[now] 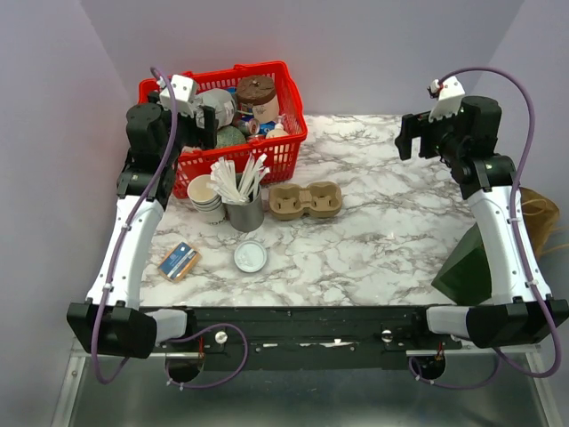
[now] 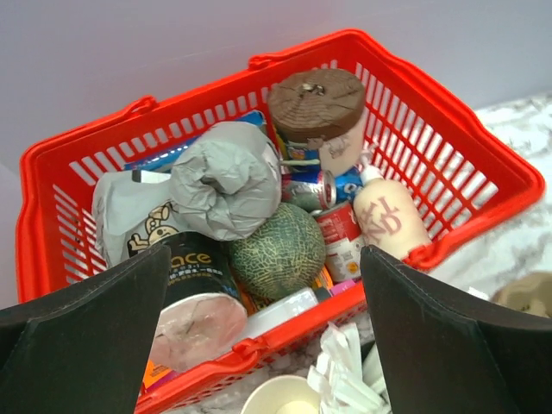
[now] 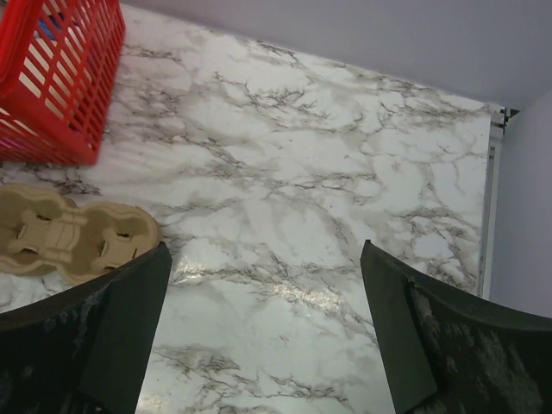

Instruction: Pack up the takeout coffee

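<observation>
No lidded takeout coffee cup shows in any view. A stack of lidless paper cups point(image 1: 206, 197) stands in front of the red basket point(image 1: 296, 133), and its top cup shows in the left wrist view point(image 2: 280, 398). A loose flat white lid point(image 1: 250, 257) lies on the marble table. A brown two-cup cardboard carrier point(image 1: 306, 201) lies mid-table and also shows in the right wrist view point(image 3: 78, 237). My left gripper point(image 1: 206, 124) point(image 2: 263, 267) is open and empty above the basket's near edge. My right gripper point(image 1: 413, 135) point(image 3: 265, 259) is open and empty above bare marble at the back right.
The basket point(image 2: 483, 138) is full of groceries: a melon point(image 2: 278, 250), a grey bag, cans and bottles. A metal tin of white stirrers point(image 1: 244, 209) stands beside the cup stack. A small box point(image 1: 179, 261) lies front left. A dark green bag point(image 1: 467, 262) stands at the right edge.
</observation>
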{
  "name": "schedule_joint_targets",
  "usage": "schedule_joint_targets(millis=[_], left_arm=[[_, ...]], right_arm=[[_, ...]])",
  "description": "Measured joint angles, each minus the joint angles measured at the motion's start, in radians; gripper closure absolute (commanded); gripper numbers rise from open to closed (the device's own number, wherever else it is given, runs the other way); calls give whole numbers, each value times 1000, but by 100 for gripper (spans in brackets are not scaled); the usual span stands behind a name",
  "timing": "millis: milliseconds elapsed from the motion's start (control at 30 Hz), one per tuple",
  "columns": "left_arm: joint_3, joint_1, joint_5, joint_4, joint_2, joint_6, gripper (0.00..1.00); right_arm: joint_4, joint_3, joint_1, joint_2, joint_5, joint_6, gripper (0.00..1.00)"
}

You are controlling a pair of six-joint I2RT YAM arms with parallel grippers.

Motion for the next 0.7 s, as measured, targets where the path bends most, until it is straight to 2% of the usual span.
schedule_joint_targets(millis=[133, 233, 467, 567, 700], left_arm=[[0, 0, 95, -126, -53, 106, 1], [0, -1, 139, -260, -99, 184, 1], [90, -1, 198, -626, -135, 432, 13], [103, -1, 210, -774, -131, 545, 18], [40, -1, 246, -896, -130, 654, 23]], right_arm=[[-13, -4, 0, -1, -59, -50, 0], [-70, -4, -1, 0, -163, -135, 0], [-270, -4, 8, 16, -452, -328, 0], [-312, -4, 22, 25, -510, -359, 0], [-332, -4, 35, 26, -542, -374, 0]])
